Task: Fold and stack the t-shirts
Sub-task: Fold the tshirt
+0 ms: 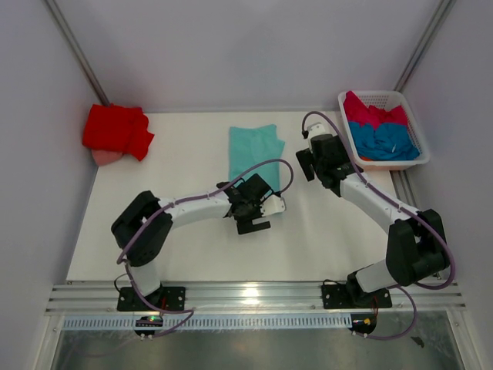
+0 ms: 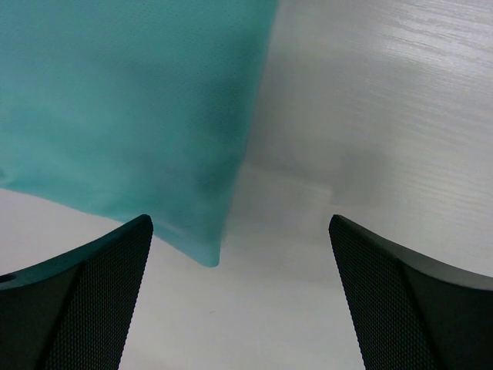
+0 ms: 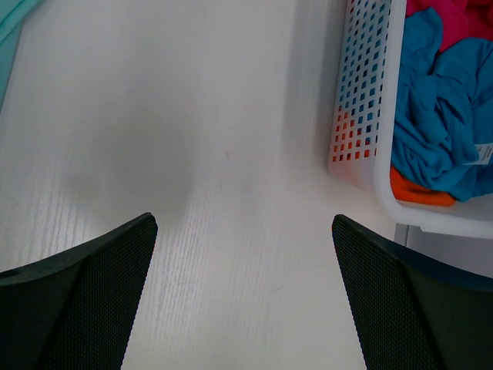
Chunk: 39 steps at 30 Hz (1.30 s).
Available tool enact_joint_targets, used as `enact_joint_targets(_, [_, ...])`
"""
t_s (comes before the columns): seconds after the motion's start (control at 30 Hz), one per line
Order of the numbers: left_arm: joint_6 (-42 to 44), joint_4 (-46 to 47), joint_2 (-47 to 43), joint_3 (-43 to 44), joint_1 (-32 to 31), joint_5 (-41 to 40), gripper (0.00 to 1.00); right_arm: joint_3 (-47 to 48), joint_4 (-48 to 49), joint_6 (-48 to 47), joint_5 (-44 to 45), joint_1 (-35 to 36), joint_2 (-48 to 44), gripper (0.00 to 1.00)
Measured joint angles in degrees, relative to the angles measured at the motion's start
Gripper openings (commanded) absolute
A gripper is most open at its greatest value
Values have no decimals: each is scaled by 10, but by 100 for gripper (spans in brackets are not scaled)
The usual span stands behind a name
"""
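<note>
Right gripper (image 3: 241,225) spread wide, basket (image 3: 362,100) nearby

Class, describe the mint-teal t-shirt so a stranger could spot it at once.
Start at the white table, then look to the middle of its far side. There lies the mint-teal t-shirt, partly folded into a long strip, whereas the red t-shirt is folded on top of a pink one and the blue t-shirt lies crumpled in the basket.

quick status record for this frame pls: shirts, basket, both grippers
partly folded: mint-teal t-shirt, flat on table, centre
folded: red t-shirt, far left corner
basket: far right; holds blue t-shirt and crimson-pink t-shirt, crumpled
left gripper: open, empty, over mint-teal t-shirt's near corner
right gripper: open, empty, over bare table beside basket
stack: red t-shirt on top of a pink one
</note>
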Motion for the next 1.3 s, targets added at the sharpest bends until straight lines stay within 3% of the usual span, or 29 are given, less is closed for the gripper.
enact_joint_targets(0.5, [16,27,62,44,2,-18,99,0,0,0,-7,0,0,99])
enact_joint_targets(0.63, [17,31,75,61,2,-20,95,0,0,0,-9,0,0,99])
enact_joint_targets(0.7, [16,32,83,71,2,-20,85,0,0,0,-11,0,0,99])
enact_joint_targets(0.83, [16,32,98,85,2,-18,46,0,0,0,-11,0,0,99])
enact_joint_targets(0.87, [14,29,102,89,2,-17,24,-1,0,0,-11,0,0,99])
enact_joint_targets(0.93, [14,22,111,96,2,-13,0,-1,0,0,-12,0,0,99])
enact_joint_targets(1.3, [12,-25,116,134,2,-10,0,-1,0,0,-13,0,-1,99])
